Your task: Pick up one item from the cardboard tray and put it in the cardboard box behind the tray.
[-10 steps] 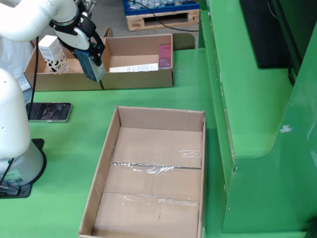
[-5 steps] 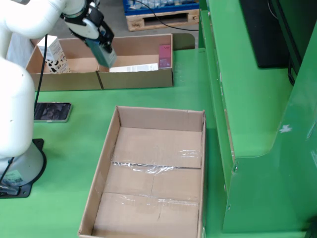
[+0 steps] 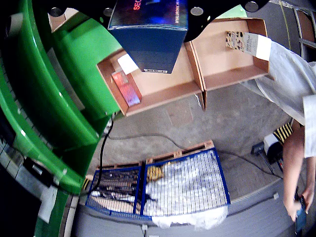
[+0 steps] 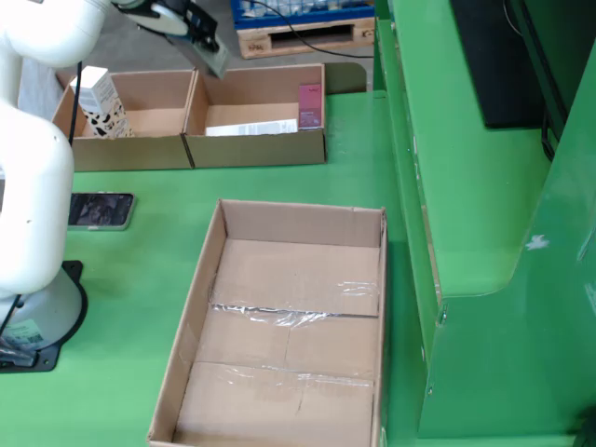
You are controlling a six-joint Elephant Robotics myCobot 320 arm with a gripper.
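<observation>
Side view showed the gripper (image 4: 207,48) at eleven o'clock of the frame, clamped on a dark blue carton (image 4: 212,58) held above the rear wall of the cardboard box (image 4: 256,149). Gripper view had that carton (image 3: 148,37) at twelve o'clock, over the box (image 3: 163,91), where a pink packet (image 3: 126,88) and white slip (image 3: 127,63) lay. At six o'clock in the side view sat the tray (image 4: 200,317).

Top of blue carton (image 3: 148,34) cut off by the upper edge in the view that rides on the gripper, lettering only partly readable, gripper's hold hidden. In the view from the side, gripper (image 4: 200,37) largely cropped at the top edge; large cardboard tray (image 4: 200,317) clipped at the bottom.
</observation>
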